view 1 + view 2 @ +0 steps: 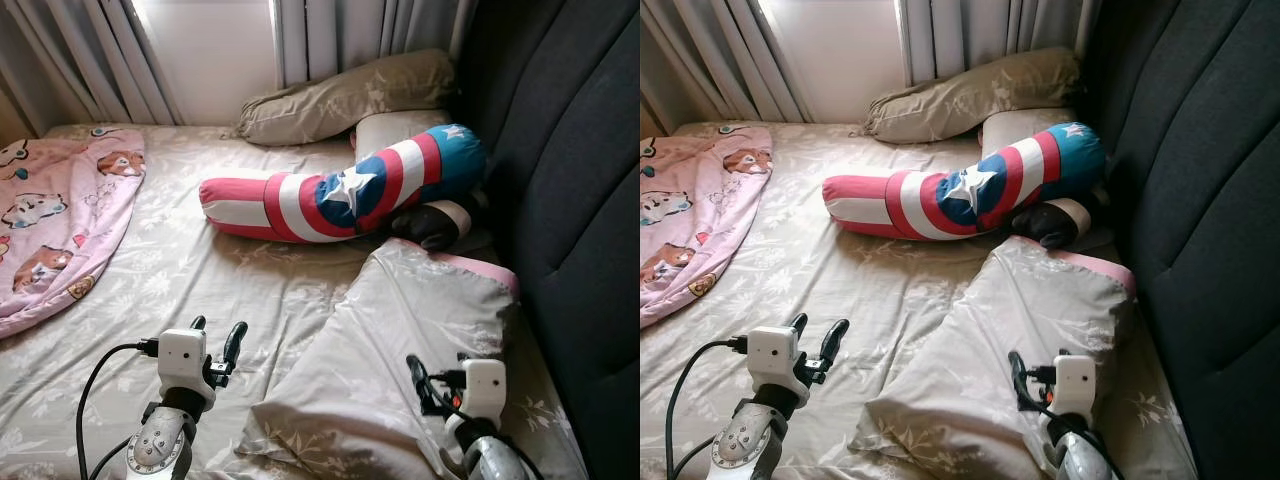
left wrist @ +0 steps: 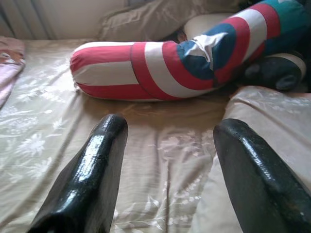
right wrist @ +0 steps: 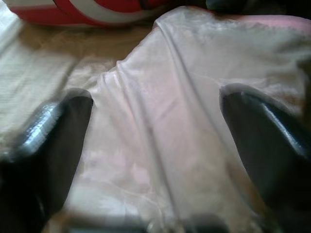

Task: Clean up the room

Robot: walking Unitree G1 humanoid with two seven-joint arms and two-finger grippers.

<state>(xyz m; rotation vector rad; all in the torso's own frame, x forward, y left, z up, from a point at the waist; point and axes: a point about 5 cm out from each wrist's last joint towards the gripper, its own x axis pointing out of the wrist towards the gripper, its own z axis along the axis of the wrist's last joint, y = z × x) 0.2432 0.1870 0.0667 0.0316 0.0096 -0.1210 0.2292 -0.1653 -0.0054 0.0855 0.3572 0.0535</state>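
- The left gripper (image 1: 215,335) hovers at lower left of the head view over the bed (image 1: 200,270), fingers (image 2: 92,165) spread and holding nothing, likely readying a reach.
- The right gripper (image 3: 155,141), lower right, hangs just above the beige pillow (image 1: 400,340), fingers released with the rumpled cloth between them, probably lined up to pinch it.
- That pillow lies askew at lower centre, creased, pink trim at its far edge.
- Beyond it, mid-frame, rests a red, white and blue star bolster (image 1: 340,190).
- A pink cartoon blanket (image 1: 60,220) is bunched at left.

Grey curtains (image 1: 330,35) behind the bed, dark padded headboard (image 1: 575,170) along its side.
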